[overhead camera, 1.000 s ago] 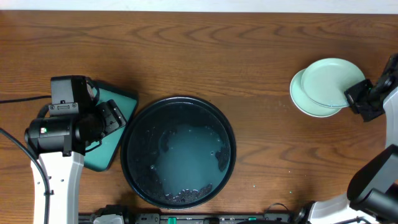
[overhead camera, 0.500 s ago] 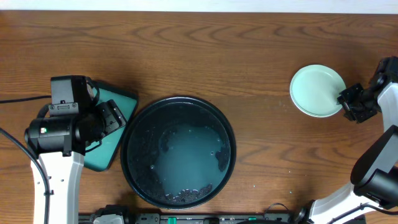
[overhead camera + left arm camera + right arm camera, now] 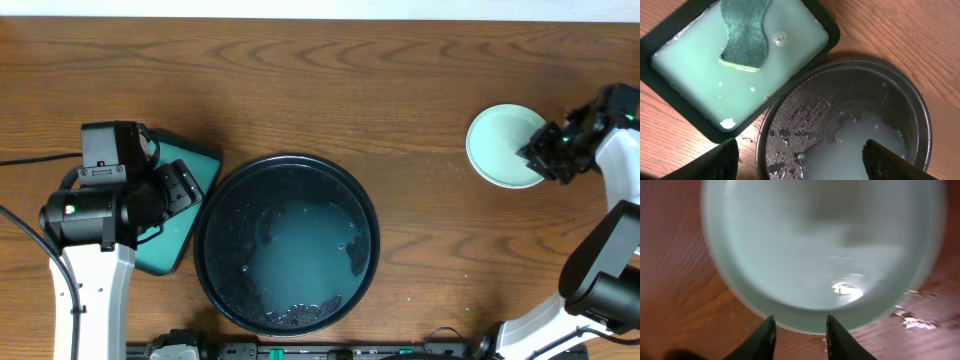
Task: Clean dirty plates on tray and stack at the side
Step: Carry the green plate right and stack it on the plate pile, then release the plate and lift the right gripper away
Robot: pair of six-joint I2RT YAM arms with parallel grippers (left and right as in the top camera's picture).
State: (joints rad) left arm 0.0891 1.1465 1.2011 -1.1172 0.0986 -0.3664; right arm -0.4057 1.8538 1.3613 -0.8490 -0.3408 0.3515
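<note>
Two fingers of the right gripper (image 3: 540,158) stand slightly apart, seemingly clamping nothing, over the right edge of the mint plates (image 3: 503,145), frame right; blur hides the stack's count. The left gripper (image 3: 801,150) gapes above the black tray (image 3: 290,161).

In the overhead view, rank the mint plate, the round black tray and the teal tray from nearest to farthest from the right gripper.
1. mint plate: far right, its edge under the right gripper.
2. black tray: middle of the table.
3. teal tray: far left, partly under the left arm.
</note>
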